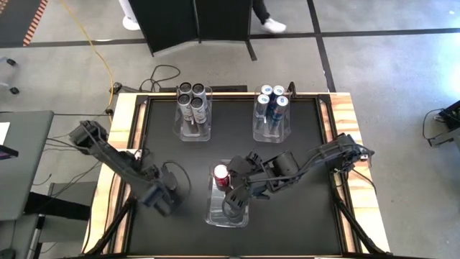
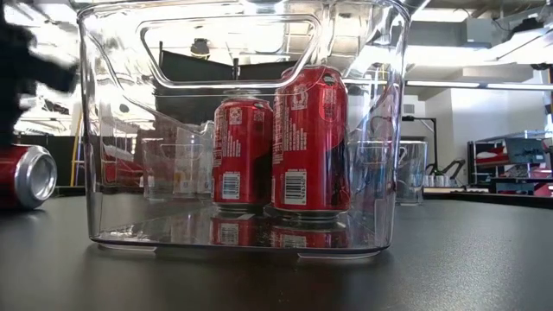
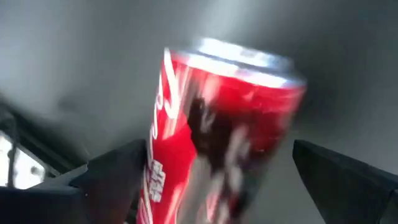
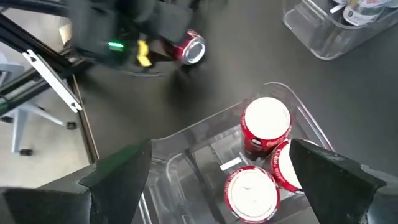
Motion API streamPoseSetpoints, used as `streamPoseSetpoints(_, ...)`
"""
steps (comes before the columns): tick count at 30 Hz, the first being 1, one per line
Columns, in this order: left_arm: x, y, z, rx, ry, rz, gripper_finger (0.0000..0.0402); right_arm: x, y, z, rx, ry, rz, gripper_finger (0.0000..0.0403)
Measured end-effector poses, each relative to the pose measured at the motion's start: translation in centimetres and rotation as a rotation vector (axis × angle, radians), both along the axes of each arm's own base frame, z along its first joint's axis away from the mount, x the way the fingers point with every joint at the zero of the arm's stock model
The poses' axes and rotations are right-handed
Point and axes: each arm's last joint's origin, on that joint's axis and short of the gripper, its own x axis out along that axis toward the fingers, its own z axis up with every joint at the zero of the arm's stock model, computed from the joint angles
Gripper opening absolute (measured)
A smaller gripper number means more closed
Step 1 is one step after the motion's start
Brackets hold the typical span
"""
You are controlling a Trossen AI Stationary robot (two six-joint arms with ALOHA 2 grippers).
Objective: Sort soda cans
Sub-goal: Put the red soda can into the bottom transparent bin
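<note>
A red soda can lies on its side on the black table top, left of the near clear bin. My left gripper hangs over this can, open and pointing steeply down, one finger on each side of it. The near bin holds three upright red cans. My right gripper hovers open above that bin, holding nothing. Dark cans stand in the far left bin and blue-and-silver cans in the far right bin. My left gripper comes at the lying can from above, its fingers across the can's length. One finger stands close beside the can's side, the other well apart from it. Blur hides whether the near finger touches.
Bare black table top lies right of the near bin and between the bins. The table has a raised wooden rim. A person's foot and a dark stand show beyond the far edge.
</note>
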Motion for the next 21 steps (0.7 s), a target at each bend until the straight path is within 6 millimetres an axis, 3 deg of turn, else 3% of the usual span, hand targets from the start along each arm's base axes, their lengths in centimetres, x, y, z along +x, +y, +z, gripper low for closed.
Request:
streamPoseSetpoints(4,-0.5,1.6,-2.8,-0.072,0.053,0.084,0.0396,-0.2,0.5,0.3,0.010,-0.010,0.006,0.0398)
streamPoseSetpoints(8,-0.5,2.0,-3.7,-0.126,0.049,0.135,0.0363,-0.6,1.0,0.1,0.015,0.010,0.006,0.0398)
streamPoseSetpoints(12,0.0,1.8,-2.7,-0.143,-0.002,0.144,0.0294,-1.0,1.0,-0.1,0.008,0.044,-0.008,0.0397)
streamPoseSetpoints(21,0.8,1.8,2.8,-0.271,-0.281,0.280,0.0290,-2.1,0.2,0.9,-0.044,0.057,0.013,0.0389)
